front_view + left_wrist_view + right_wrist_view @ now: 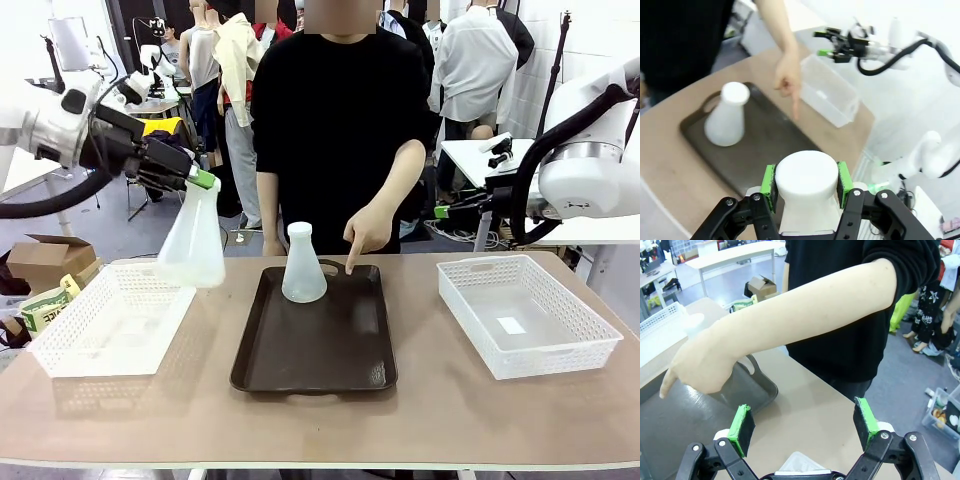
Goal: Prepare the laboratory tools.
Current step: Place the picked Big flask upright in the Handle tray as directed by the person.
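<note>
My left gripper [203, 180] is shut on the neck of one frosted-white conical flask [192, 245], which hangs in the air above the left basket's inner edge. In the left wrist view the green pads [768, 181] clamp the flask's neck [806, 175] from both sides. A second flask [303, 265] [727, 120] stands upright at the far middle of the dark brown tray [330, 350]. The person's hand [367, 230] [789, 82] points a finger down at the tray just right of that flask. My right gripper [441, 211] [804, 427] hovers open and holds nothing, behind the table's far right.
A white mesh basket [115, 320] sits left of the tray and another [525, 315] to its right. The person's forearm [805, 315] crosses just ahead of my right gripper. People and other tables fill the background.
</note>
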You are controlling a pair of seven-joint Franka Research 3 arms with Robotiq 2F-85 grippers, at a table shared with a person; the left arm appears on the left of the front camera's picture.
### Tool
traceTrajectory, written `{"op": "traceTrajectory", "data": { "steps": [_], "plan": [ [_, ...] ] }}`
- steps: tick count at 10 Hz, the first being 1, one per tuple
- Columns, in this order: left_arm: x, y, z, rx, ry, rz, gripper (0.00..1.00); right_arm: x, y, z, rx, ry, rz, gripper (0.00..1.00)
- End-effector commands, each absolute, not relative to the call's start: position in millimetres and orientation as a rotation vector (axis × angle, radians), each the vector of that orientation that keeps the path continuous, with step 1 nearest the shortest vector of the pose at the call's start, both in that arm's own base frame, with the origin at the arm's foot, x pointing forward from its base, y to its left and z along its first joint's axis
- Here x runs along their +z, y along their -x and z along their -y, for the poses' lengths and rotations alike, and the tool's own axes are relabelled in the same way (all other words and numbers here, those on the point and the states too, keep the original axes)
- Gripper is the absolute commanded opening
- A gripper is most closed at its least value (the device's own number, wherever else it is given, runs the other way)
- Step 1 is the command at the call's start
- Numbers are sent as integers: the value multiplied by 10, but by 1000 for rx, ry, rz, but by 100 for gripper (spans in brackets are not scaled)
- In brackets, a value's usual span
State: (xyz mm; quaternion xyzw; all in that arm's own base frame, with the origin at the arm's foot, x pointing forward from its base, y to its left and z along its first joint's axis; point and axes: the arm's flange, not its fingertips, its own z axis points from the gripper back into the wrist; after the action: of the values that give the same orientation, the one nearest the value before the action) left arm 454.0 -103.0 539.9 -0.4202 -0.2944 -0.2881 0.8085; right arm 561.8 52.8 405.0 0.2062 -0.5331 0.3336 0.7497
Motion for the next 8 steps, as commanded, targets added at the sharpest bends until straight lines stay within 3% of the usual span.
{"op": "traceTrajectory", "data": {
  "steps": [1, 2, 5, 8],
  "plan": [
    [5207, -4512, 1023, -509, 907, 620, 0, 4056, -5592, -528, 723, -448, 1146, 100],
    [5399, -4540, 1030, -616, 898, 630, 0, 4056, -5592, -528, 723, -448, 1146, 100],
    [5399, -4540, 1030, -616, 898, 630, 0, 4056, -5592, -528, 723, -448, 1146, 100],
    [4916, -4432, 1350, -679, 909, 549, 0, 4056, -5592, -528, 723, -448, 1146, 100]
  ]
}}
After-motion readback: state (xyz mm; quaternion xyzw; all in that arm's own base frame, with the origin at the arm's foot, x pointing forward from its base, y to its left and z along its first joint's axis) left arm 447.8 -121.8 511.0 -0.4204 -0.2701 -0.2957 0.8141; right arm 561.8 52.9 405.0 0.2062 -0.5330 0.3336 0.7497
